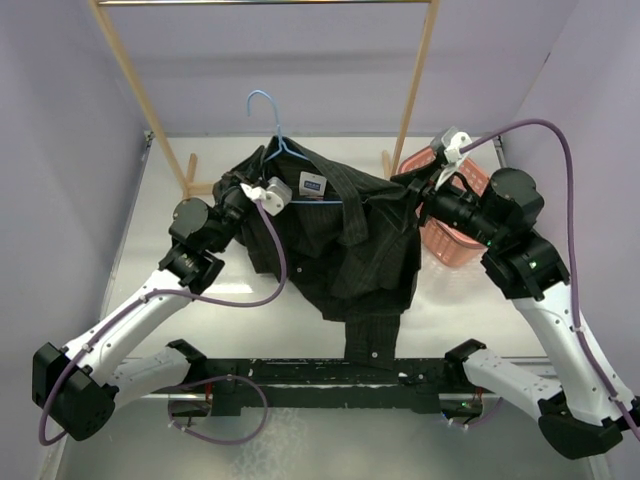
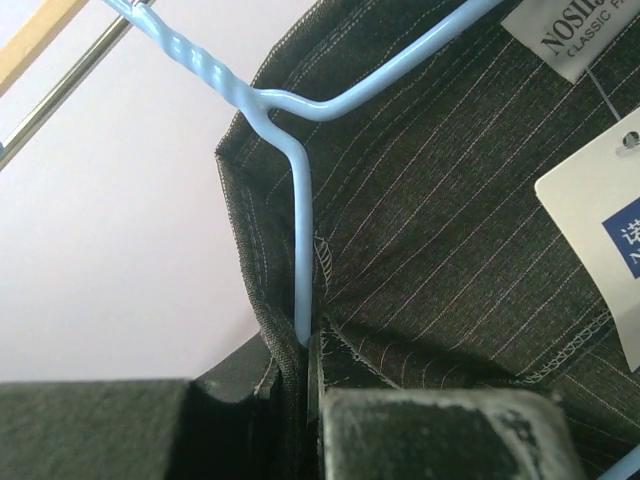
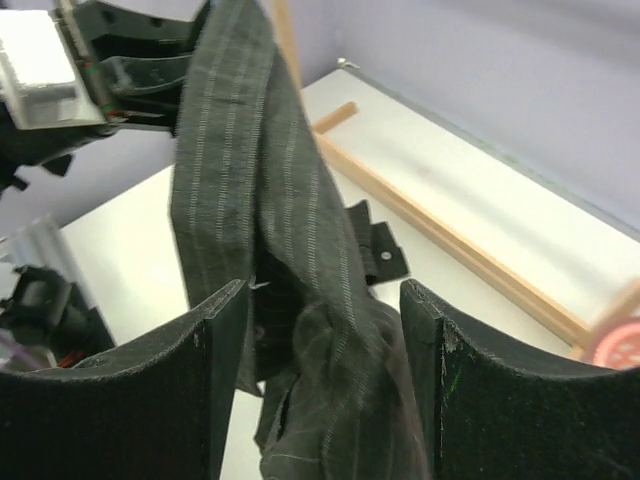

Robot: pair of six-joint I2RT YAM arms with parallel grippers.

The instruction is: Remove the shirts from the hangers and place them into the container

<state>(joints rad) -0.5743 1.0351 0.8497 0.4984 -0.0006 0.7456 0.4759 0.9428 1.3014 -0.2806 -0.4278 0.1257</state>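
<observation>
Black shirt (image 1: 350, 250) hangs above the table (image 1: 480, 310), still on its hanger (image 1: 277, 125), beside the pink basket (image 1: 455, 245). Left gripper (image 2: 312, 400) pinches hanger wire and collar cloth. Right gripper (image 3: 325, 340) gapes, shirt cloth hanging loose between its jaws.

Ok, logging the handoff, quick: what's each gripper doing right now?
Left gripper: shut on shirt, right at the hanger.
Right gripper: open, shirt hanging between.
</observation>
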